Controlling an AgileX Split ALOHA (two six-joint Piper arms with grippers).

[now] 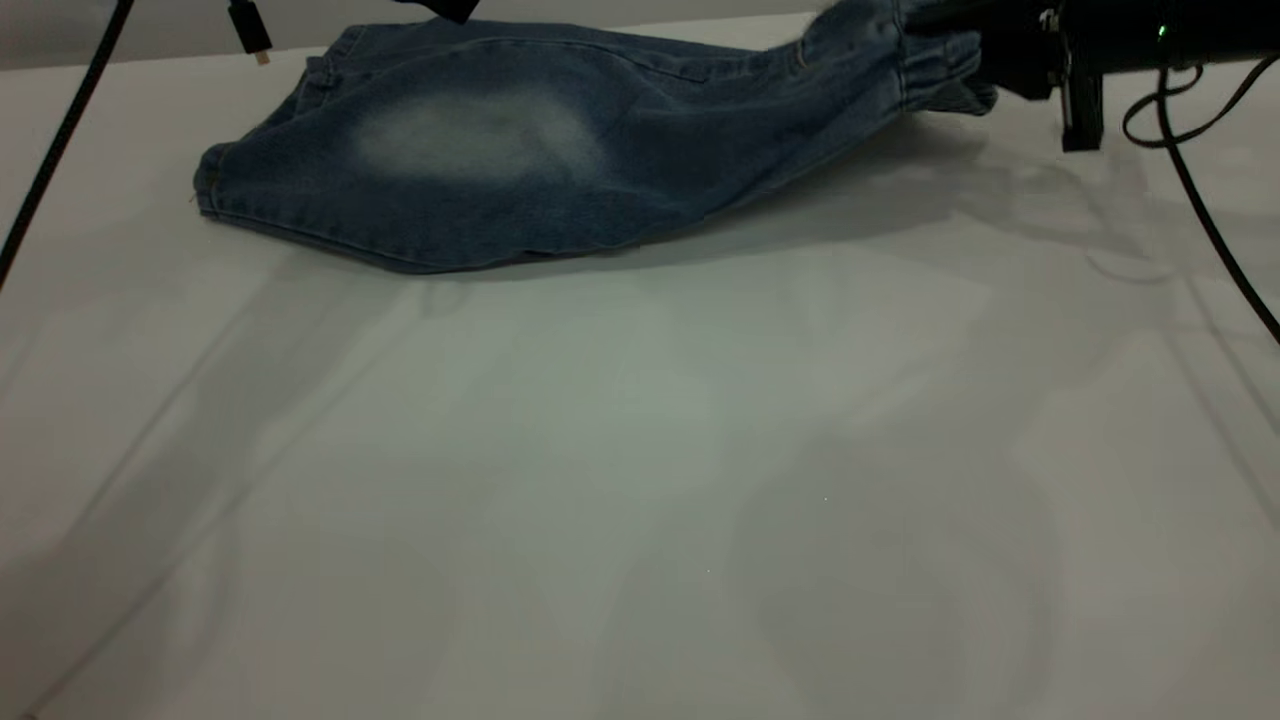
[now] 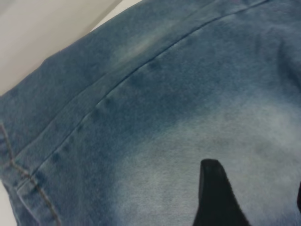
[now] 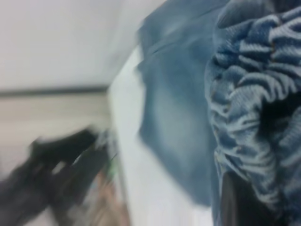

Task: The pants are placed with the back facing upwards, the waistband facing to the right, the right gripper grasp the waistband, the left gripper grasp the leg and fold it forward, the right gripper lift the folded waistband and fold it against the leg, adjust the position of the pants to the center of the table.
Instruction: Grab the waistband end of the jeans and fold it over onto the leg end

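Blue denim pants (image 1: 500, 150) lie folded along the far side of the white table (image 1: 640, 480), with a pale faded patch facing up. The gathered waistband (image 1: 935, 60) is raised off the table at the far right, and my right gripper (image 1: 990, 65) is shut on it. The right wrist view shows the ruched waistband (image 3: 254, 94) bunched against a dark finger (image 3: 235, 202). Only a dark tip of my left gripper (image 1: 450, 8) shows at the top edge, above the pants. In the left wrist view, my left gripper (image 2: 256, 197) stands open just over the denim (image 2: 141, 117), holding nothing.
A black cable (image 1: 60, 140) and a hanging plug (image 1: 250, 30) are at the far left. Another cable (image 1: 1200, 210) loops down at the right beside the right arm (image 1: 1100, 40). The table's near half is bare white surface. The left arm (image 3: 61, 165) shows blurred in the right wrist view.
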